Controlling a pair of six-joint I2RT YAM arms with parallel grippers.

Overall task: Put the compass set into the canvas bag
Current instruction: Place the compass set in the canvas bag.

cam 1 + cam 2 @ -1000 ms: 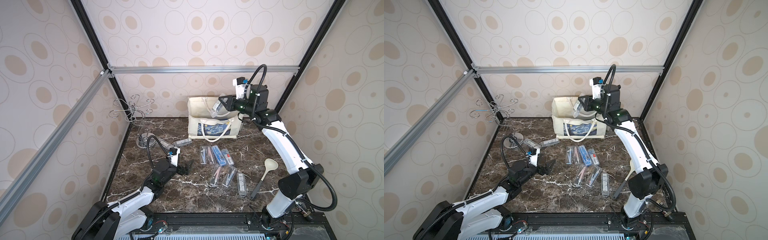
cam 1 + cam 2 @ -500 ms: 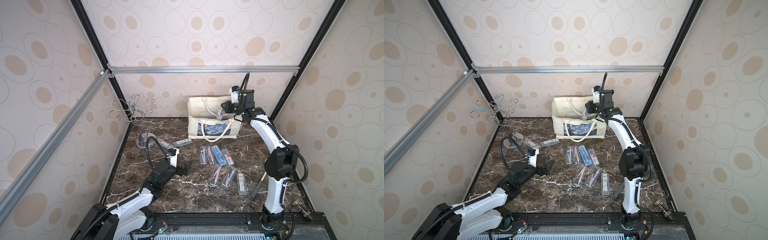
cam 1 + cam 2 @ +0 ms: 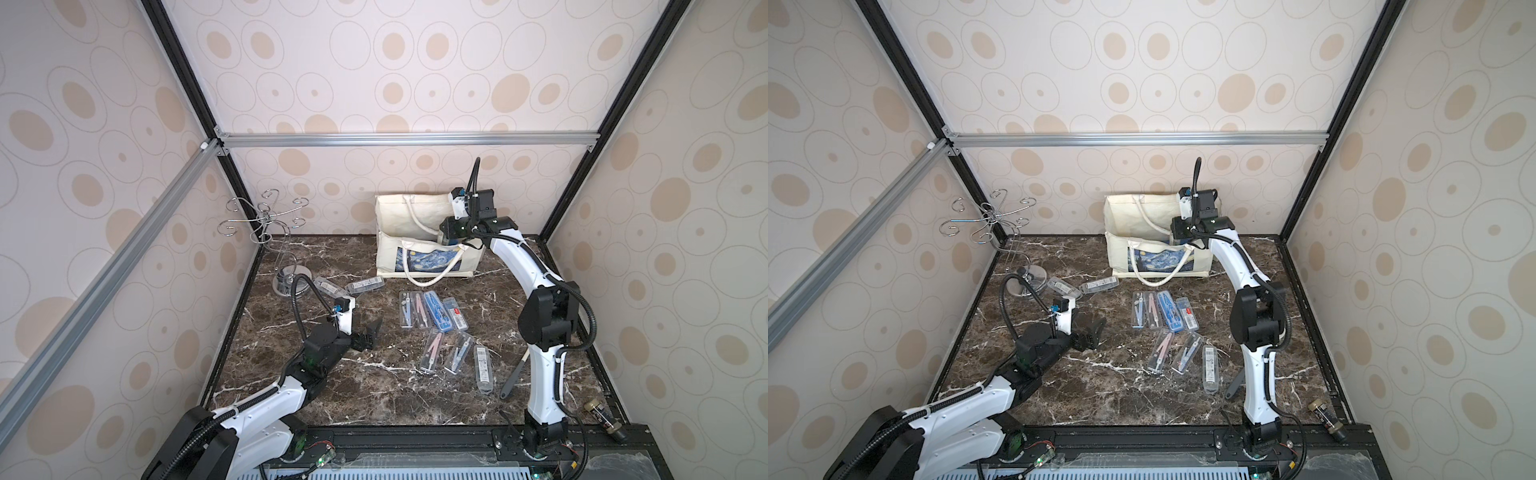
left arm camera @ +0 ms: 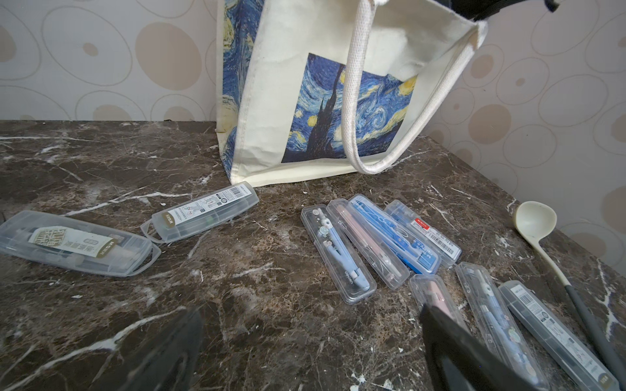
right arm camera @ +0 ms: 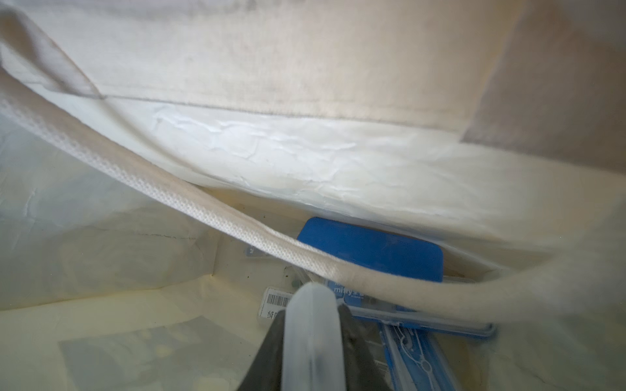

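R gripper (image 5: 311,313) is down inside canvas bag (image 3: 392,253), upper centre in both top views, pinching clear compass set (image 5: 310,342) above blue case (image 5: 369,247). L gripper (image 3: 370,332) spread wide, empty, over table (image 3: 374,395), left of centre.

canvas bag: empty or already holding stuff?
Not empty. Right wrist view shows a blue case and a barcoded clear case on the canvas bag's floor.

A cream ladle (image 4: 536,223) lies on the marble table (image 3: 374,399), well apart from the wire hook stand (image 3: 286,284).
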